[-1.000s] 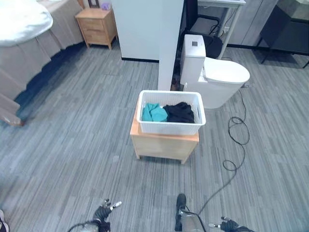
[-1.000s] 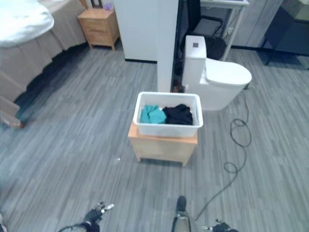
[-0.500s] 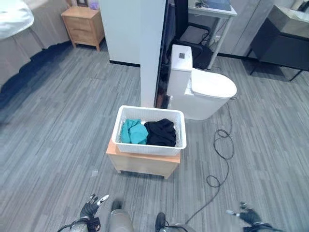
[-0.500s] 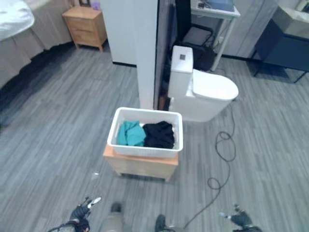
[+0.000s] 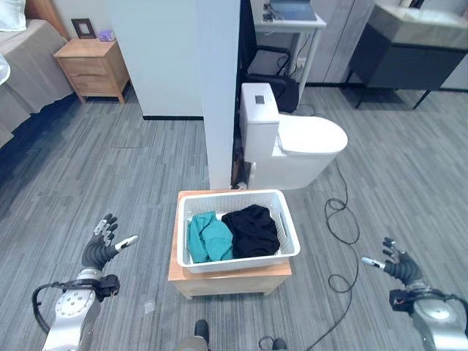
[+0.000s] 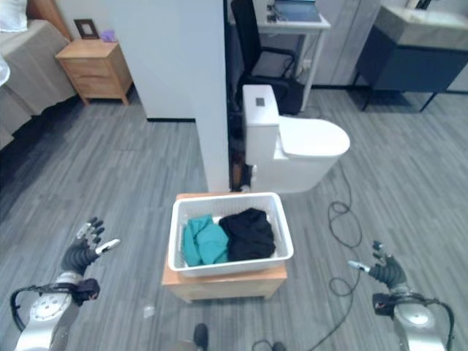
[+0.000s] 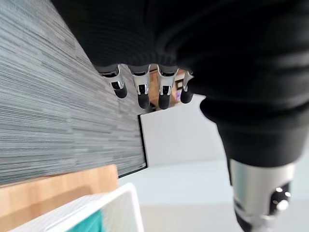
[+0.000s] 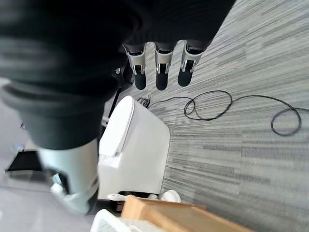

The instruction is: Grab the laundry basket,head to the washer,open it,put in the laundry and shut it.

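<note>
A white laundry basket (image 5: 235,262) sits on a low wooden stand (image 5: 228,280) in the middle of the floor. Inside it lie a teal cloth (image 5: 207,238) and a black garment (image 5: 251,229). My left hand (image 5: 101,247) hangs open to the left of the stand, well apart from the basket. My right hand (image 5: 398,268) is open too, far to the basket's right. In the left wrist view the basket's corner (image 7: 126,208) and the stand's top (image 7: 58,187) show past my left hand's fingers (image 7: 143,89). The right wrist view catches the stand's edge (image 8: 183,217).
A white partition wall (image 5: 218,88) stands just behind the basket, with a white toilet (image 5: 292,142) to its right. A wooden nightstand (image 5: 90,68) and a bed (image 5: 18,69) are at the far left. A desk (image 5: 289,18) and dark cabinet (image 5: 409,55) line the back.
The camera has come closer to the basket and lifted its gaze. Both hands have risen into view, out to each side with fingers spread.
</note>
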You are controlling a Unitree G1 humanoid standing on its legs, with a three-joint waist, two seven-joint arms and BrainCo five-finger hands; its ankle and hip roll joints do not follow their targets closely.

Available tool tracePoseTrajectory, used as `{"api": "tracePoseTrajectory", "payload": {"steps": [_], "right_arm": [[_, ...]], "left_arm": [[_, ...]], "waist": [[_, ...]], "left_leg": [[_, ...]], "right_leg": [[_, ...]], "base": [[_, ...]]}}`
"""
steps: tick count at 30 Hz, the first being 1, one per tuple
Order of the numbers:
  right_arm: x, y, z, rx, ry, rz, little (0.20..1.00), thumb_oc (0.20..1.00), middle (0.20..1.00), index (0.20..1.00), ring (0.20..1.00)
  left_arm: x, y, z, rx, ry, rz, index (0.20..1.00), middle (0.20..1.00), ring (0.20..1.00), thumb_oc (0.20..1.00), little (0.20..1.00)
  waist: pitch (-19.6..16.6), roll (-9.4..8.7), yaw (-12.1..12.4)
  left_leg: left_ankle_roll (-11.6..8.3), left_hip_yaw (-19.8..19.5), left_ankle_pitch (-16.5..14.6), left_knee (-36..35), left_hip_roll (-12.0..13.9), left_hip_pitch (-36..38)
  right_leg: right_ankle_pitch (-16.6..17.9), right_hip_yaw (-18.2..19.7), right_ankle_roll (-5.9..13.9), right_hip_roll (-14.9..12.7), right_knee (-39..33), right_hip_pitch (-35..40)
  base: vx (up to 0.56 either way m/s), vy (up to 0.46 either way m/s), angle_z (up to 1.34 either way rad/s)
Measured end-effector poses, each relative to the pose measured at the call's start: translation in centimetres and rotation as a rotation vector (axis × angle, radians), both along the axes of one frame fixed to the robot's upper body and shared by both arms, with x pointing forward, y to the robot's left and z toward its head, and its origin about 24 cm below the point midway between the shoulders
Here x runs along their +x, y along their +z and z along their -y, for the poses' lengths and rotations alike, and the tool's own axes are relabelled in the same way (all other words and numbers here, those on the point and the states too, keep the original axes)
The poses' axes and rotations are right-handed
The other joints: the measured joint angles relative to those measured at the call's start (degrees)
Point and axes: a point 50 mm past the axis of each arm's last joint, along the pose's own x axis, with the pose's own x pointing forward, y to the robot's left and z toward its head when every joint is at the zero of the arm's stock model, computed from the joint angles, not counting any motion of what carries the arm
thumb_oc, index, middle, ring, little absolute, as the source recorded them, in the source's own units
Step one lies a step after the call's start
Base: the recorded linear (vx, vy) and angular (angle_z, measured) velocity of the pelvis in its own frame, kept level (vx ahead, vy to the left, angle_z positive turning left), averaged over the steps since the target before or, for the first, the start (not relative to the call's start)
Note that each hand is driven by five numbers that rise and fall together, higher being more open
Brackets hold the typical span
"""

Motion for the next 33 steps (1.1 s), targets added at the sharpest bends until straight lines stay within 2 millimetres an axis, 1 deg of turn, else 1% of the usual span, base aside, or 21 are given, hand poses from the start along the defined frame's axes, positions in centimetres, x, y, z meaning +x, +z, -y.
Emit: {"api": "tracePoseTrajectory", "payload": {"steps": [1, 2, 3, 4, 5, 7, 8, 9, 10, 11, 12, 13, 15, 16, 20, 24, 26, 27, 28, 32, 33], "right_arm": [[1.3, 1.6, 0.6, -0.028, 0.001, 0.039, 1.0, 1.0, 1.0, 1.0, 1.0], [1.7, 2.2, 0.8, -0.036, 0.0, 0.054, 1.0, 1.0, 1.0, 1.0, 1.0], [5.6, 7.0, 1.7, -0.099, -0.009, 0.183, 1.0, 1.0, 1.0, 1.0, 1.0], [6.9, 8.4, 1.4, -0.114, 0.003, 0.22, 1.0, 1.0, 1.0, 1.0, 1.0], [7.9, 9.3, 1.0, -0.117, 0.02, 0.244, 1.0, 1.0, 1.0, 1.0, 1.0], [9.5, 10.2, -0.1, -0.084, 0.04, 0.281, 1.0, 1.0, 1.0, 1.0, 1.0], [10.0, 10.6, -0.3, -0.063, 0.046, 0.297, 1.0, 1.0, 1.0, 1.0, 1.0], [10.6, 11.1, -0.8, -0.025, 0.054, 0.328, 1.0, 1.0, 1.0, 1.0, 1.0], [11.0, 11.4, -1.2, -0.004, 0.06, 0.344, 1.0, 1.0, 1.0, 1.0, 1.0], [11.0, 11.3, -1.3, 0.003, 0.061, 0.34, 1.0, 1.0, 1.0, 1.0, 1.0], [11.2, 10.9, -2.2, 0.021, 0.083, 0.335, 1.0, 1.0, 1.0, 1.0, 1.0], [11.3, 10.9, -2.8, 0.026, 0.108, 0.339, 1.0, 1.0, 1.0, 1.0, 1.0], [11.3, 10.6, -3.6, 0.04, 0.136, 0.339, 1.0, 1.0, 1.0, 1.0, 1.0], [11.3, 10.8, -4.3, 0.046, 0.162, 0.352, 1.0, 1.0, 1.0, 1.0, 1.0], [11.8, 11.8, -5.2, 0.043, 0.19, 0.387, 1.0, 1.0, 1.0, 1.0, 1.0], [12.3, 11.7, -6.1, 0.079, 0.216, 0.385, 1.0, 1.0, 1.0, 1.0, 1.0], [12.6, 11.8, -6.5, 0.095, 0.22, 0.39, 1.0, 1.0, 1.0, 1.0, 1.0], [12.7, 12.0, -6.6, 0.104, 0.225, 0.396, 1.0, 1.0, 1.0, 1.0, 1.0], [12.6, 11.9, -6.6, 0.116, 0.225, 0.402, 1.0, 1.0, 1.0, 1.0, 1.0], [12.5, 11.8, -6.6, 0.127, 0.225, 0.409, 1.0, 1.0, 1.0, 1.0, 1.0], [12.5, 11.8, -6.6, 0.136, 0.224, 0.409, 1.0, 1.0, 1.0, 1.0, 1.0]], "left_arm": [[1.2, 0.7, 0.6, 0.011, -0.033, 0.018, 1.0, 1.0, 1.0, 1.0, 1.0], [1.5, 1.0, 0.7, 0.013, -0.039, 0.028, 1.0, 1.0, 1.0, 1.0, 1.0], [5.1, 4.5, 1.7, 0.052, -0.102, 0.139, 1.0, 1.0, 1.0, 1.0, 1.0], [6.4, 6.1, 2.5, 0.063, -0.138, 0.184, 1.0, 1.0, 1.0, 1.0, 1.0], [7.5, 7.3, 3.4, 0.039, -0.165, 0.223, 1.0, 1.0, 1.0, 1.0, 1.0], [9.8, 8.6, 5.3, -0.048, -0.22, 0.248, 1.0, 1.0, 1.0, 1.0, 1.0], [10.4, 8.9, 5.8, -0.069, -0.24, 0.244, 1.0, 1.0, 1.0, 1.0, 1.0], [11.0, 9.6, 6.5, -0.11, -0.264, 0.255, 1.0, 1.0, 1.0, 1.0, 1.0], [11.2, 10.1, 6.8, -0.14, -0.273, 0.26, 1.0, 1.0, 1.0, 1.0, 1.0], [11.3, 10.2, 6.9, -0.141, -0.287, 0.252, 1.0, 1.0, 1.0, 1.0, 1.0], [11.3, 10.4, 6.3, -0.151, -0.26, 0.242, 1.0, 1.0, 1.0, 1.0, 1.0], [11.4, 11.0, 5.9, -0.127, -0.251, 0.246, 1.0, 1.0, 1.0, 1.0, 1.0], [11.7, 11.8, 5.4, -0.146, -0.22, 0.272, 1.0, 1.0, 1.0, 1.0, 1.0], [11.9, 12.3, 5.1, -0.127, -0.208, 0.276, 1.0, 1.0, 1.0, 1.0, 1.0], [12.9, 13.8, 4.8, -0.14, -0.171, 0.304, 1.0, 1.0, 1.0, 1.0, 1.0], [13.4, 14.8, 5.7, -0.129, -0.2, 0.32, 1.0, 1.0, 1.0, 1.0, 1.0], [13.5, 15.4, 5.8, -0.071, -0.216, 0.315, 1.0, 1.0, 1.0, 1.0, 1.0], [13.4, 15.9, 5.7, -0.061, -0.222, 0.326, 1.0, 1.0, 1.0, 1.0, 1.0], [13.1, 17.0, 5.6, -0.056, -0.234, 0.359, 1.0, 1.0, 1.0, 1.0, 1.0], [12.2, 19.5, 5.1, 0.021, -0.263, 0.419, 1.0, 1.0, 1.0, 1.0, 1.0], [12.1, 19.8, 4.9, 0.038, -0.264, 0.426, 1.0, 1.0, 1.0, 1.0, 1.0]], "waist": [[1.2, 1.85, -0.2], [1.7, 2.4, -0.3], [7.3, 5.55, -0.3], [9.6, 6.02, -0.2], [11.4, 6.15, -0.3], [13.7, 6.03, -0.3], [14.7, 5.91, -0.3], [16.6, 5.65, -0.4], [18.0, 5.49, -0.7], [18.9, 5.49, -0.9], [19.2, 5.09, -1.1], [19.5, 5.0, -1.1], [19.8, 4.88, -1.0], [19.9, 4.82, -0.9], [19.9, 4.71, -0.8], [19.9, 4.68, -0.9], [19.9, 4.66, -1.0], [19.9, 4.67, -1.0], [19.9, 4.66, -1.0], [19.9, 4.66, -0.8], [19.9, 4.66, -0.8]], "left_leg": [[-0.54, -1.0, 0.5, 0.8, 0.8, -3.0], [-0.78, -1.1, 0.7, 1.0, 1.2, -3.8], [-1.43, -1.9, 3.6, 1.0, 3.2, -9.0], [-1.88, -2.1, 4.3, 1.0, 3.8, -10.1], [-1.94, -2.4, 4.9, 1.0, 4.0, -11.0], [-2.15, -2.6, 5.7, 1.1, 4.2, -13.1], [-2.3, -2.7, 5.7, 1.0, 4.2, -13.5], [-2.22, -2.7, 5.9, 1.0, 4.2, -14.0], [-2.11, -2.8, 6.1, 1.1, 4.0, -14.5], [-2.14, -2.9, 6.1, 1.0, 3.7, -14.8], [-1.77, -2.8, 6.4, 1.0, 3.5, -15.8], [-1.76, -2.8, 6.4, 1.1, 3.4, -16.3], [-1.74, -2.9, 6.4, 1.0, 3.4, -16.5], [-1.58, -3.0, 6.5, 1.0, 3.3, -16.6], [-1.57, -3.0, 6.5, 0.8, 3.2, -16.7], [-1.57, -2.9, 6.5, 0.8, 3.1, -16.7], [-1.58, -2.9, 6.5, 0.7, 3.1, -17.0], [-1.58, -2.9, 6.5, 0.7, 3.0, -17.1], [-1.55, -2.9, 6.6, 0.5, 2.8, -17.0], [-1.38, -3.0, 6.7, 0.1, 2.4, -17.2], [-1.37, -3.1, 6.7, 0.1, 2.4, -17.2]], "right_leg": [[0.3, -0.4, -0.51, 1.0, 0.7, -2.4], [0.5, -0.3, -0.52, 1.2, 1.0, -3.3], [1.4, -0.4, -1.53, 3.5, 4.6, -10.1], [1.2, -0.4, -1.92, 4.1, 6.4, -12.1], [0.9, -0.4, -2.22, 4.5, 7.6, -13.4], [0.1, -0.4, -2.52, 4.5, 10.4, -16.6], [-0.2, -0.4, -2.52, 4.4, 11.4, -17.5], [-0.5, -0.3, -2.71, 4.3, 12.3, -18.5], [-0.8, -0.3, -2.36, 3.9, 13.2, -19.4], [-0.9, -0.4, -2.26, 3.6, 13.7, -19.8], [-1.0, -0.3, -2.22, 3.5, 14.6, -21.3], [-1.0, -0.3, -2.15, 3.4, 14.8, -21.8], [-1.1, -0.4, -2.14, 3.2, 14.8, -21.9], [-1.2, -0.5, -2.11, 3.0, 14.8, -21.8], [-1.2, -0.7, -2.1, 3.0, 14.4, -21.8], [-1.2, -0.7, -2.07, 3.0, 14.1, -21.8], [-1.1, -0.8, -2.03, 2.9, 14.0, -22.0], [-1.1, -0.8, -2.0, 2.8, 13.9, -22.1], [-1.1, -0.8, -1.94, 2.6, 13.8, -22.0], [-1.0, -1.2, -1.84, 2.4, 13.4, -21.9], [-1.0, -1.3, -1.84, 2.4, 13.4, -21.9]], "base": [[-0.31, -0.013, 0.2], [-0.35, -0.021, 0.03], [-0.32, -0.03, -0.07], [-0.29, -0.028, -0.08], [-0.16, -0.019, -0.02], [-0.09, -0.009, 0.04], [-0.06, -0.001, 0.03], [-0.09, -0.004, 0.03], [-0.08, -0.018, 0.09], [-0.09, -0.03, 0.07], [-0.07, -0.033, 0.06], [-0.04, -0.021, 0.0], [-0.04, -0.016, 0.06], [-0.02, -0.009, 0.06], [-0.01, 0.001, 0.01], [0.0, 0.0, 0.0], [0.0, 0.0, 0.0], [0.0, 0.0, 0.0], [0.01, -0.005, 0.04], [-0.01, -0.001, 0.06], [-0.01, -0.007, 0.04]]}}
